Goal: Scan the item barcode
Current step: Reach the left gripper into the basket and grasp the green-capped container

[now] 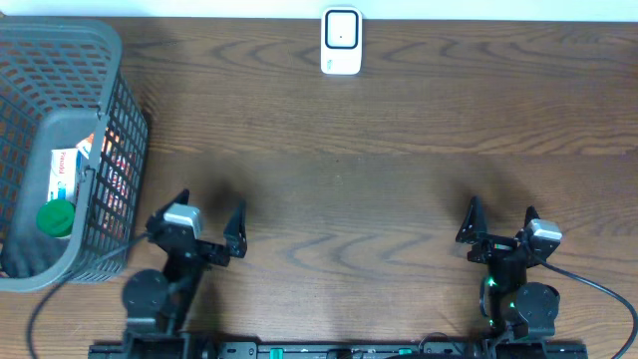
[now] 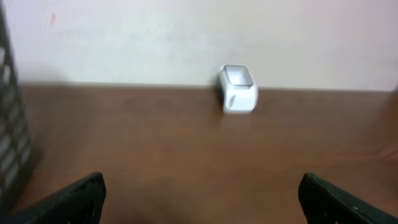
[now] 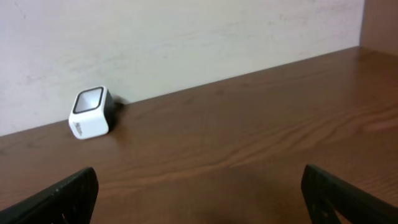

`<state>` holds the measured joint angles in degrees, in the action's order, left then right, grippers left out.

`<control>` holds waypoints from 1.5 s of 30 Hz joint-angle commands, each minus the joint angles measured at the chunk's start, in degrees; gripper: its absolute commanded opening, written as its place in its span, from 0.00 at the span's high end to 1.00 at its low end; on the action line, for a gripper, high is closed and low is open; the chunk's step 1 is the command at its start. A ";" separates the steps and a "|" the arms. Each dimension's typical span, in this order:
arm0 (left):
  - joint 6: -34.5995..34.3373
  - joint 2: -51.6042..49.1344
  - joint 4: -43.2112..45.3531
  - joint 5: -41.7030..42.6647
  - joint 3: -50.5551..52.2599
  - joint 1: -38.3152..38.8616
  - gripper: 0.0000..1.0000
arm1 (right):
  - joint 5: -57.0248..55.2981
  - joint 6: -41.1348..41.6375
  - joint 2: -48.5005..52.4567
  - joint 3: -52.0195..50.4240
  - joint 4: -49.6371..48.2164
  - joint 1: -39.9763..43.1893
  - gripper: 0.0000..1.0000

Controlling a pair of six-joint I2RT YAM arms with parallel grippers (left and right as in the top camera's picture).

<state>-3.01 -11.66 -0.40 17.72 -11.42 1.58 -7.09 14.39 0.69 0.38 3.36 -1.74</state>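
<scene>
Items sit in the grey basket (image 1: 118,165) at the far left of the worktop (image 1: 399,179). Visible in it are a white box (image 1: 68,170) with red and blue print and a green-capped bottle (image 1: 56,217). I can't tell which one is meant to be scanned.

Scanner (image 1: 341,41) is a small white cube at the back edge, centre, well apart from the basket. Its window faces up and slightly forward.

Left pincer (image 1: 211,199) is just beside the basket's near right corner, jaws spread wide and empty. Right pincer (image 1: 501,207) is the same, wide and empty, on the other side of the bare middle.

Step in hand, as I read it, is fetching an item:
- Use the left arm, since it's nearest.
- Come in over the rim from above, not through the mesh wall.
- Grip the box by its narrow sides so the printed faces stay clear.
- Find the barcode face before moving to the scanner, then hold that face square to the window.

Writing: the box print is too blurred to read. No barcode or brand is visible anywhere, and the scanner shows no legible marking in either wrist view.
</scene>
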 commanded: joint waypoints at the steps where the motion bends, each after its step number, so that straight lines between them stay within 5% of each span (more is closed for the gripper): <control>1: 0.76 -11.47 -4.39 4.13 -18.01 -0.22 0.01 | 0.13 -0.76 -0.35 -0.07 0.26 0.68 0.01; 10: 0.81 -43.17 -50.49 7.80 -68.26 -0.24 0.01 | 0.13 -0.76 -0.35 -0.07 0.24 0.68 0.01; 14: 2.27 -47.69 -53.05 3.52 -75.91 -0.42 0.01 | 0.11 -0.76 -0.35 -0.07 0.26 0.68 0.01; 17: -3.04 -51.28 -55.71 -5.73 -83.47 -1.86 0.01 | 0.13 -0.76 -0.35 -0.07 0.26 0.68 0.01; 23: -8.44 -60.48 -64.92 -16.81 -100.48 -13.51 0.01 | 0.13 -0.74 -0.35 -0.07 0.26 0.68 0.01; 31: -25.51 -75.47 -79.10 -16.72 -104.67 -42.71 0.01 | 0.13 -0.74 -0.35 -0.07 0.26 0.68 0.01; 45: -27.74 -93.88 -79.84 -17.77 -101.37 -45.86 0.01 | 0.13 -0.74 -0.35 -0.07 0.26 0.68 0.01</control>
<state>-30.06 -102.78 -80.36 1.26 -114.45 -44.51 -7.05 14.39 0.69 0.38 3.40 -1.74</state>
